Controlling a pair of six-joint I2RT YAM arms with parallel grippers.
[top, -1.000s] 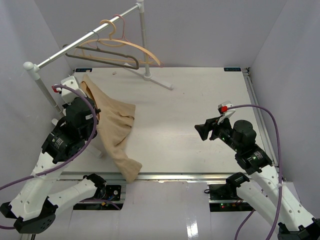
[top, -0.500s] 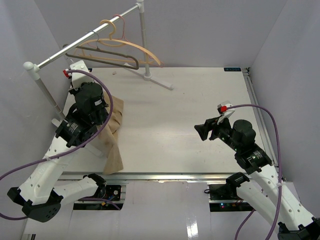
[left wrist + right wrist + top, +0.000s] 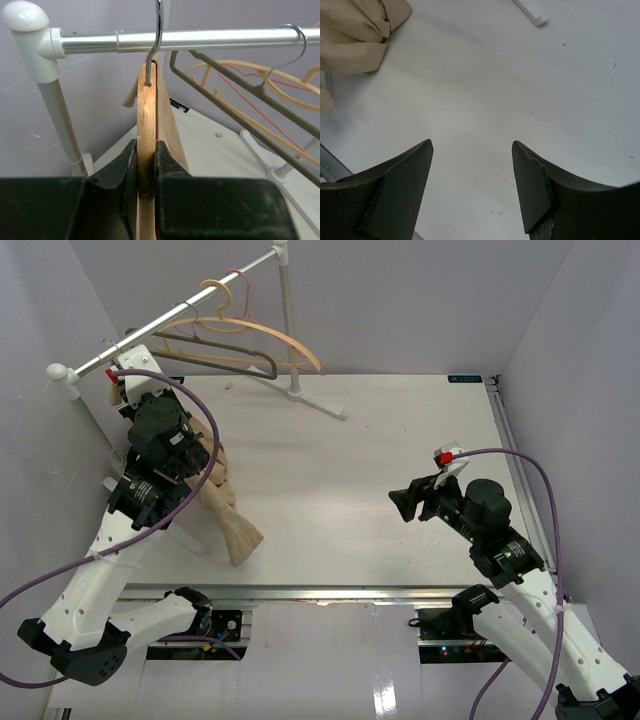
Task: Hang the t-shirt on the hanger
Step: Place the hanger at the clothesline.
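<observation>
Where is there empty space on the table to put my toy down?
The middle of the table is bare, between the t-shirt and the right gripper. The far right corner is bare too. The far left is crowded with the rack and hangers.

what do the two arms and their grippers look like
The left arm and right arm have white shells with black joint housings. A purple cable loops off each, and a small red tab sits by the wrist. The left gripper and right gripper have dark, wedge-shaped fingers.
</observation>
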